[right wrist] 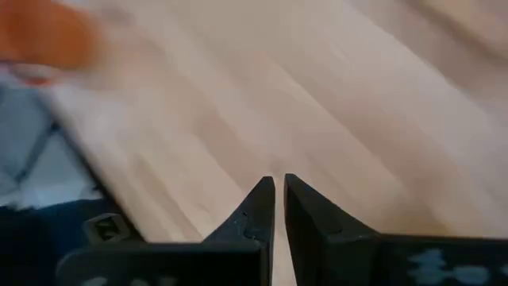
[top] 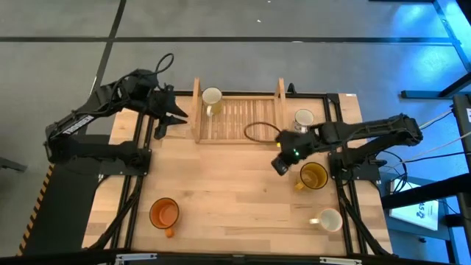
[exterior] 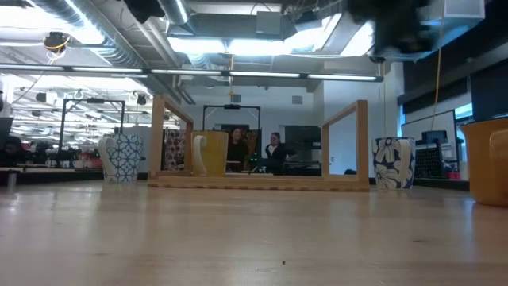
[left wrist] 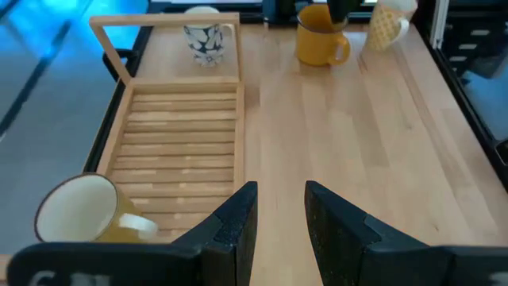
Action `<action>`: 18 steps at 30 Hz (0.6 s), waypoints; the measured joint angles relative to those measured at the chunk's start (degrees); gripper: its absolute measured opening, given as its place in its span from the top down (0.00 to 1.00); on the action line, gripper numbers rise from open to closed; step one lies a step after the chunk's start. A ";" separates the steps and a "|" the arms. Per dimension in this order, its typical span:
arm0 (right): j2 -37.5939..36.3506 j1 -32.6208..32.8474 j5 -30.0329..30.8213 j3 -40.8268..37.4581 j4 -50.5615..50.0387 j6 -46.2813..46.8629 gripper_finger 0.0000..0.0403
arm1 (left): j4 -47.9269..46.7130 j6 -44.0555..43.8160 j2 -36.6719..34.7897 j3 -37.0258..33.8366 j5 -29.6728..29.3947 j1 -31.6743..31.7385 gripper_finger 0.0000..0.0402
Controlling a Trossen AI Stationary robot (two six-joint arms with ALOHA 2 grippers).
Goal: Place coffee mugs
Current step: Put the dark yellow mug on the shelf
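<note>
Showing overhead only (not low): orange mug (top: pixel 164 213).

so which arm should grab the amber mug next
Right. The right gripper hovers just beside the amber mug, nearly shut and empty. The left gripper is across the table by the rack.
</note>
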 joint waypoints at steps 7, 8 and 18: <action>-0.17 5.70 0.45 -0.16 -14.04 19.17 0.80 | 1.33 -1.55 -0.05 -1.69 0.21 0.00 0.75; -0.23 6.32 0.57 -0.70 -14.75 20.94 0.75 | 1.40 -1.63 -0.04 -1.84 0.27 0.00 0.75; -0.19 7.49 -0.12 -11.88 -10.71 29.45 0.44 | 1.62 -2.32 -0.04 -2.00 0.23 0.00 0.75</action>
